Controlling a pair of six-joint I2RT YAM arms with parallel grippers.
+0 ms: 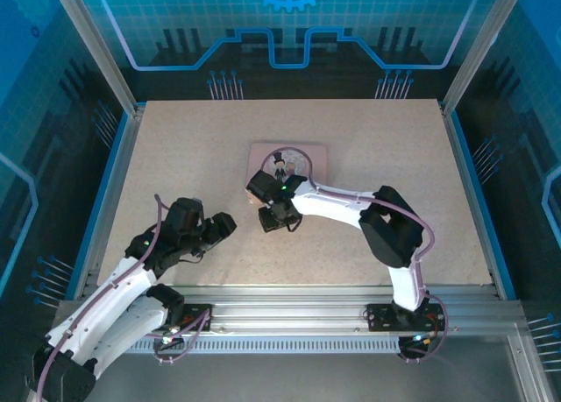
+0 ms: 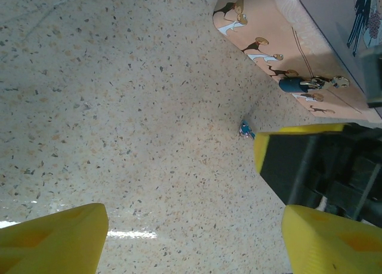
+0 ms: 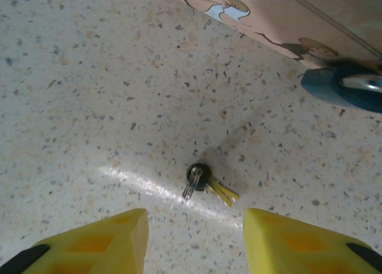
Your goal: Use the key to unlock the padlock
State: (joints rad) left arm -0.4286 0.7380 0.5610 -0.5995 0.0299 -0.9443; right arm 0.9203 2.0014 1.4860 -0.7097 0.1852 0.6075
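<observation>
A small bunch of keys [image 3: 203, 181], dark head with silver and yellow blades, lies flat on the speckled table. My right gripper [image 3: 196, 226] hovers just short of it, yellow fingers apart, nothing between them. The padlock [image 3: 343, 86], tiny and dark blue with a metal shackle, hangs on the front side of the pink tin [image 1: 289, 161]. In the left wrist view the padlock [image 2: 296, 84] and the keys [image 2: 245, 129] sit ahead and to the right. My left gripper [image 1: 223, 225] is open over bare table, left of the right gripper [image 1: 279, 220].
The pink tin [image 2: 280, 41] with cartoon figures stands mid-table behind the keys. The right arm's yellow finger and black body [image 2: 304, 163] crowd the space right of my left gripper [image 2: 194, 226]. Metal rails and blue walls frame the table [image 1: 175, 157].
</observation>
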